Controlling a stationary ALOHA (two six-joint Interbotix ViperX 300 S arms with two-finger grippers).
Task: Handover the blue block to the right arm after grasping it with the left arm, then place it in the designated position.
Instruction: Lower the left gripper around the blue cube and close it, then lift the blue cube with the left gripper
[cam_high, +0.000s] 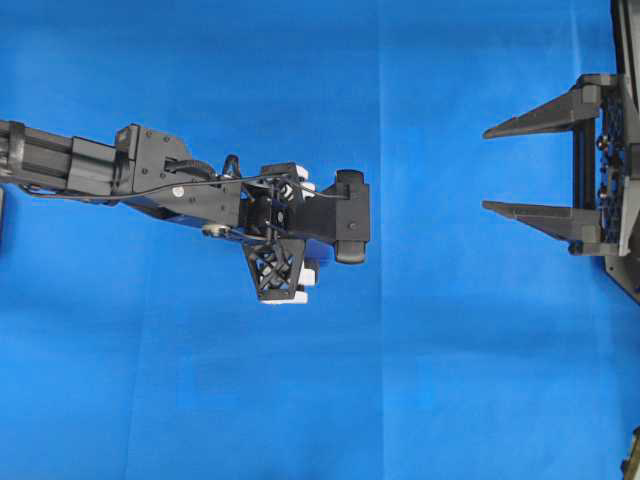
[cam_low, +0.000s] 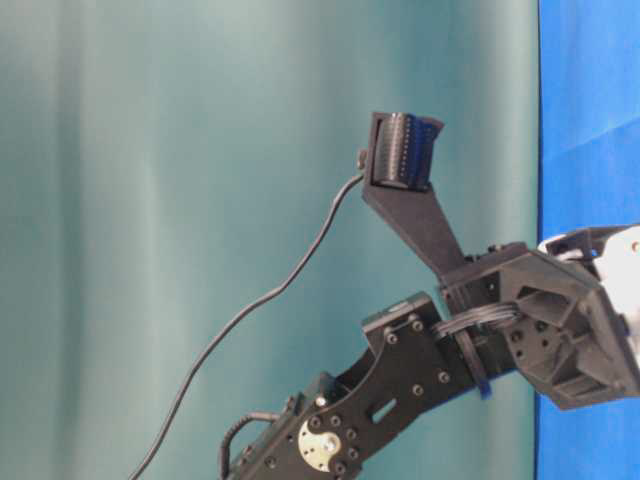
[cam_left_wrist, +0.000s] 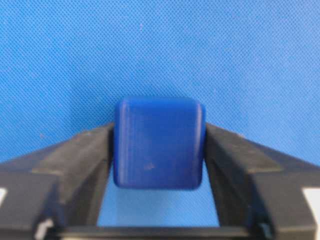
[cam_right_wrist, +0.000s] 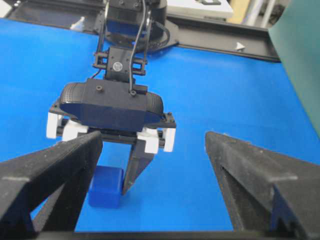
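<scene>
left arm's gripper (cam_left_wrist: 159, 165) pointed down at the blue cloth (cam_high: 300, 400), fingers (cam_left_wrist: 75, 160) pressed against both sides of the blue block (cam_left_wrist: 159, 142), clamped on it. block sat on the cloth, mid-table, approx. right gripper (cam_high: 495, 168) waited well apart at the right edge w/ fingers spread wide, nothing between them.
</scene>
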